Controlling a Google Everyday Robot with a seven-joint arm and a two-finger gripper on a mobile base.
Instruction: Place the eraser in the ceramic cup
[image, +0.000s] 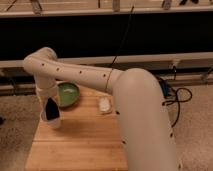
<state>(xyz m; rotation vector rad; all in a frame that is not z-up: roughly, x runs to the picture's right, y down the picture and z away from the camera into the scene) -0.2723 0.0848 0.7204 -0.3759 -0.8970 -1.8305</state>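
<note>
Eraser (104, 104): one, white, lying flat on the wooden counter (80, 145), near the back edge, close against the big near segment of the arm (145, 120). Not in the cup. Apart from the gripper.

Bowl (68, 94): one, green, just left of the eraser, with a gap between them. Something pale inside it, can't make out what.

Cup (54, 121): one, white, toward the counter's left side, in front of the bowl and just left of it. Top hidden by the gripper.

Gripper (50, 110): one, pointing down, right at the cup's mouth. Released or clenched: cannot tell.

Arm: one, cream, reaching from lower right across the back of the counter, bending down at the left.

Cables (176, 96): dark tangle on the floor, right of the counter.
</note>
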